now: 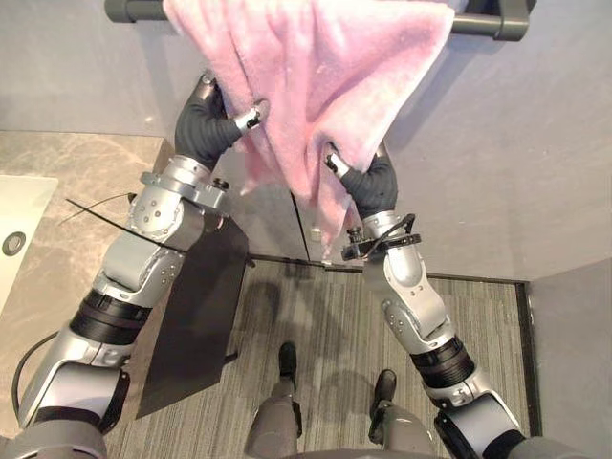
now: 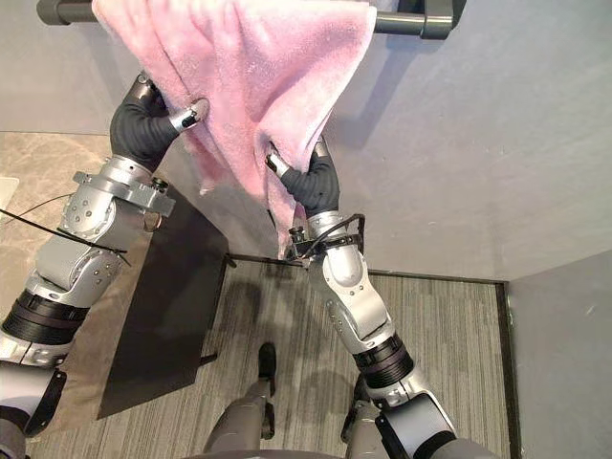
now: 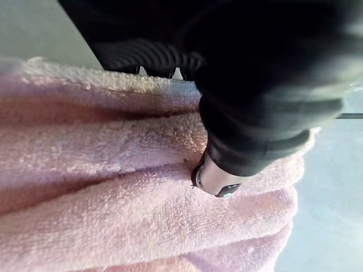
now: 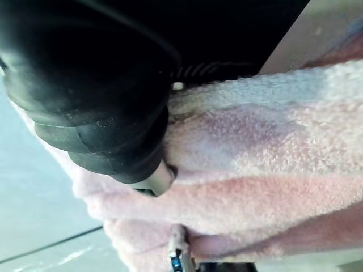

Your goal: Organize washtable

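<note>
Left hand [image 1: 206,129], right hand [image 1: 371,184] on towel [image 1: 316,67]

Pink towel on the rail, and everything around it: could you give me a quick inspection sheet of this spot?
Surface: marbled counter with a white basin, on the robot's left.
Job's things: pink towel draped over a dark rail, hanging bunched and uneven.
Clutter: nothing seen.
Hands: left hand and right hand each pinch the towel, thumb pressed on its front.
Cables: thin black cable across the left arm.
Surroundings: grey wall, striped carpet, dark cabinet side.
</note>
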Robot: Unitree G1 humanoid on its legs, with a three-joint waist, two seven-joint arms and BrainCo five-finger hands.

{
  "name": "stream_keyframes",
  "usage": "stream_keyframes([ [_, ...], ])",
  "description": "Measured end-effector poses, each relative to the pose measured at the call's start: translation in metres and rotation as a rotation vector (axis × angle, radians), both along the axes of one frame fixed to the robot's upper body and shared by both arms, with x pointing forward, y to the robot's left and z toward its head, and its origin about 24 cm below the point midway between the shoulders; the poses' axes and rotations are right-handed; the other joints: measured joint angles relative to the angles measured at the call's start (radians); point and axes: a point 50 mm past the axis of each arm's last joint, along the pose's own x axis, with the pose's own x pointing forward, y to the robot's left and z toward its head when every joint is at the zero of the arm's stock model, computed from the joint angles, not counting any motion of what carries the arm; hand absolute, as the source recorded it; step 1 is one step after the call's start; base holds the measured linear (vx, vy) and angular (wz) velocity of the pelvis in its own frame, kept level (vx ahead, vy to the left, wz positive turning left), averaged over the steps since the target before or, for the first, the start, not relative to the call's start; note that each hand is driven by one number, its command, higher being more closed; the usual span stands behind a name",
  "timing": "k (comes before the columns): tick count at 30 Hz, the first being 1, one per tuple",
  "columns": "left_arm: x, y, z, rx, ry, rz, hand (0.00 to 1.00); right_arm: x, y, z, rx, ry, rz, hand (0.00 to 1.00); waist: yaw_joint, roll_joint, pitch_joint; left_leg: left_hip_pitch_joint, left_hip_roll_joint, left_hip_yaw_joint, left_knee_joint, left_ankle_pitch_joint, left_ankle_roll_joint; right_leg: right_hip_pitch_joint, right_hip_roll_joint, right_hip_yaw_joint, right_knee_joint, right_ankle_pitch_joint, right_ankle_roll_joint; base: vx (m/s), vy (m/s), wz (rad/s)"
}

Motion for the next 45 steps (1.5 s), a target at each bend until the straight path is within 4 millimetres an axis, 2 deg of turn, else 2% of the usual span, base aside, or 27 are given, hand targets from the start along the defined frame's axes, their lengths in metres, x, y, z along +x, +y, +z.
stream_keyframes([
  [4,0.006,0.004,0.000,-0.195,-0.033,0.112,1.00,0.000,-0.003,0.003,0.024,-0.007,-0.017,1.00,-0.005,0.000,0.000,-0.005,0.001,0.001,0.000,0.000,0.000,-0.007,0.002,0.001,0.000,0.000,0.000,0.04,0.002,-0.02],
  [8,0.007,0.013,-0.001,-0.297,-0.066,0.228,1.00,0.004,-0.013,0.006,0.027,-0.022,-0.083,1.00,-0.012,0.000,0.000,-0.004,-0.002,0.002,0.000,0.000,0.000,-0.008,0.007,0.003,0.000,-0.001,0.000,0.04,0.006,-0.03],
  [12,0.007,0.012,-0.004,-0.319,-0.070,0.245,1.00,0.004,-0.012,0.005,-0.004,-0.033,-0.100,1.00,-0.013,0.000,0.000,-0.002,-0.002,0.002,0.000,0.001,0.000,-0.008,0.009,0.004,0.000,-0.001,0.000,0.00,0.000,0.00],
  [14,0.006,0.018,-0.009,-0.335,-0.068,0.280,1.00,0.006,-0.011,0.003,-0.019,-0.024,-0.106,1.00,-0.026,0.000,0.000,0.000,-0.004,0.000,0.000,0.002,0.002,-0.006,0.013,0.004,0.000,-0.001,0.000,0.00,0.000,0.00],
  [20,0.004,0.024,-0.014,-0.340,-0.070,0.328,1.00,0.013,-0.017,-0.004,-0.058,-0.002,-0.142,1.00,-0.028,0.000,0.000,0.011,-0.006,-0.003,0.000,0.005,0.005,0.002,0.013,0.005,0.000,-0.001,0.000,0.00,0.000,0.00],
  [21,0.004,0.024,-0.014,-0.341,-0.072,0.329,0.00,0.013,-0.018,-0.004,-0.061,0.000,-0.146,1.00,-0.028,0.000,0.000,0.011,-0.006,-0.005,-0.001,0.006,0.007,0.002,0.013,0.004,0.000,-0.001,0.000,0.00,0.000,0.00],
  [23,0.003,0.031,-0.017,-0.357,-0.069,0.352,0.00,0.015,-0.022,-0.004,-0.063,0.000,-0.170,1.00,-0.032,0.000,0.000,0.011,-0.007,-0.006,-0.001,0.007,0.008,0.003,0.013,0.004,0.000,0.000,0.000,0.00,0.000,0.00],
  [25,-0.001,0.046,-0.023,-0.383,-0.057,0.406,0.00,0.019,-0.033,-0.008,-0.066,0.016,-0.218,1.00,-0.034,0.000,0.000,0.011,-0.007,-0.010,-0.001,0.009,0.010,0.006,0.013,0.002,-0.001,0.000,0.000,0.00,0.000,0.04],
  [30,-0.005,0.058,-0.033,-0.400,-0.036,0.456,0.00,0.022,-0.045,-0.019,-0.077,0.066,-0.260,1.00,-0.030,0.000,0.000,0.014,-0.008,-0.015,-0.001,0.011,0.010,0.018,0.012,-0.001,-0.010,0.001,0.001,0.01,0.006,0.05],
  [36,-0.005,0.065,-0.073,-0.415,0.103,0.509,0.00,0.022,-0.053,-0.028,-0.081,0.098,-0.288,1.00,-0.031,0.000,0.000,0.017,-0.008,-0.024,-0.001,0.012,0.009,0.032,0.014,-0.007,-0.029,0.008,0.001,0.01,0.007,0.03],
  [37,-0.005,0.065,-0.074,-0.409,0.106,0.508,0.00,0.022,-0.053,-0.028,-0.081,0.099,-0.289,1.00,-0.029,0.000,-0.001,0.017,-0.008,-0.024,-0.001,0.012,0.009,0.033,0.015,-0.007,-0.032,0.009,0.001,0.00,0.000,0.00],
  [39,-0.004,0.066,-0.061,-0.309,0.074,0.477,0.00,0.026,-0.058,-0.032,-0.082,0.121,-0.308,1.00,-0.028,0.000,-0.001,0.017,-0.008,-0.027,0.000,0.013,0.008,0.039,0.016,-0.013,-0.040,0.015,0.000,0.00,0.000,0.00],
  [41,-0.011,0.075,-0.031,-0.210,-0.025,0.438,0.00,0.026,-0.060,-0.034,-0.078,0.129,-0.317,1.00,-0.027,0.000,-0.002,0.017,-0.008,-0.026,0.000,0.013,0.008,0.039,0.015,-0.016,-0.039,0.015,0.000,0.00,0.000,0.00],
  [42,-0.012,0.075,-0.025,-0.203,-0.048,0.427,0.00,0.026,-0.062,-0.034,-0.077,0.129,-0.321,0.00,-0.026,0.000,-0.003,0.017,-0.009,-0.025,0.000,0.013,0.008,0.039,0.014,-0.016,-0.039,0.015,0.000,0.00,0.000,0.00],
  [43,-0.015,0.073,-0.018,-0.208,-0.081,0.411,0.00,0.026,-0.066,-0.034,-0.082,0.130,-0.334,0.00,-0.022,0.000,-0.004,0.017,-0.010,-0.025,0.000,0.013,0.008,0.039,0.013,-0.012,-0.039,0.015,0.000,0.00,0.000,0.00],
  [45,-0.017,0.073,-0.018,-0.210,-0.091,0.410,0.00,0.026,-0.066,-0.035,-0.084,0.130,-0.336,0.00,-0.021,0.000,-0.005,0.017,-0.009,-0.024,0.000,0.013,0.008,0.038,0.013,-0.010,-0.038,0.015,0.000,0.00,0.000,0.00],
])
